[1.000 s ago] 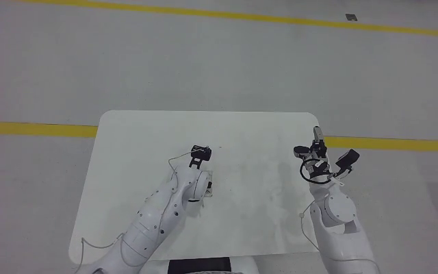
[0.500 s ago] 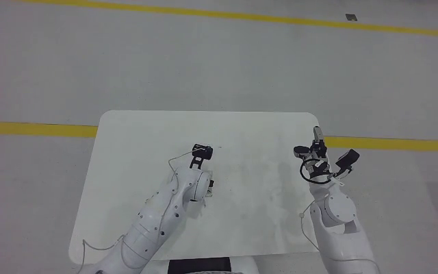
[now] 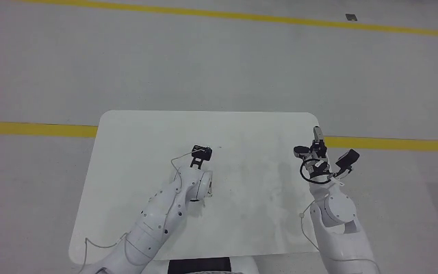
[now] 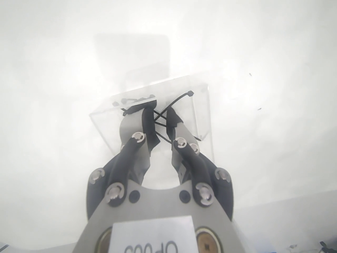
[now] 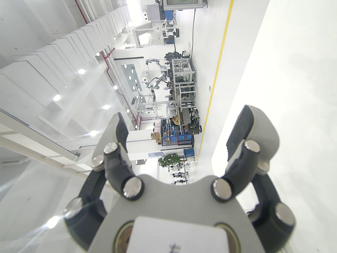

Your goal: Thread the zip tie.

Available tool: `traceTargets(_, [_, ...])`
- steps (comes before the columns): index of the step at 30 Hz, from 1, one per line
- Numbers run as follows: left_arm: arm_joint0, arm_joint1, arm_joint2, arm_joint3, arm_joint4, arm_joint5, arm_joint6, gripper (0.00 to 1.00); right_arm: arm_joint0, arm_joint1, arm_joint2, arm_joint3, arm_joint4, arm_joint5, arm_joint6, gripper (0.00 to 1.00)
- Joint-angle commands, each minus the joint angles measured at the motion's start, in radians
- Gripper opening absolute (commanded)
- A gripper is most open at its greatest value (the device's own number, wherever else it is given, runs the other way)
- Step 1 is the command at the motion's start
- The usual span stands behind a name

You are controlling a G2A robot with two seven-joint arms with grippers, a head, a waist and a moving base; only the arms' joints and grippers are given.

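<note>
Several black zip ties (image 4: 176, 100) lie crossed inside a small clear box (image 4: 202, 122) on the white table (image 3: 137, 151). My left gripper (image 4: 160, 115) reaches down into that box. Its fingers (image 4: 148, 122) stand a little apart, with ties crossing the gap between them, and they do not pinch any tie. In the top view the left arm's wrist (image 3: 195, 185) covers the box near the table's middle. My right gripper (image 5: 184, 130) is open with nothing in it. It is raised at the table's right edge (image 3: 327, 152) and points away over the floor.
Bare table surface surrounds the box on all sides. A yellow floor line (image 3: 41, 128) runs behind the table. Racks and machines (image 5: 181, 85) stand far off in the room.
The left arm has shifted slightly over the box. The right arm has kept still.
</note>
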Motion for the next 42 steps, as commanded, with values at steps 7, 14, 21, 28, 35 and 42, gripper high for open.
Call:
traceTargets(7, [0.030, -0.001, -0.004, -0.044, 0.032, 0.000, -0.018, 0.00, 0.000, 0.000, 0.000, 0.000, 0.000, 0.000, 0.000, 1.00])
traceTargets(14, [0.048, 0.002, -0.008, -0.080, 0.038, 0.000, -0.023, 0.00, 0.000, 0.000, 0.000, 0.000, 0.000, 0.000, 0.000, 1.00])
traceTargets(21, [0.040, 0.002, -0.013, -0.055, 0.014, 0.000, -0.004, 0.27, 0.000, 0.000, 0.000, 0.000, 0.000, 0.000, 0.000, 1.00])
traceTargets(28, [0.024, 0.000, -0.009, -0.029, 0.002, 0.000, 0.005, 0.25, 0.000, 0.000, 0.000, 0.000, 0.000, 0.000, 0.000, 1.00])
traceTargets(35, [0.013, -0.003, -0.009, -0.004, -0.005, 0.000, 0.007, 0.21, 0.000, 0.000, 0.000, 0.000, 0.000, 0.000, 0.000, 1.00])
traceTargets(42, [0.006, -0.007, -0.007, 0.010, 0.002, 0.000, 0.002, 0.00, 0.000, 0.000, 0.000, 0.000, 0.000, 0.000, 0.000, 1.00])
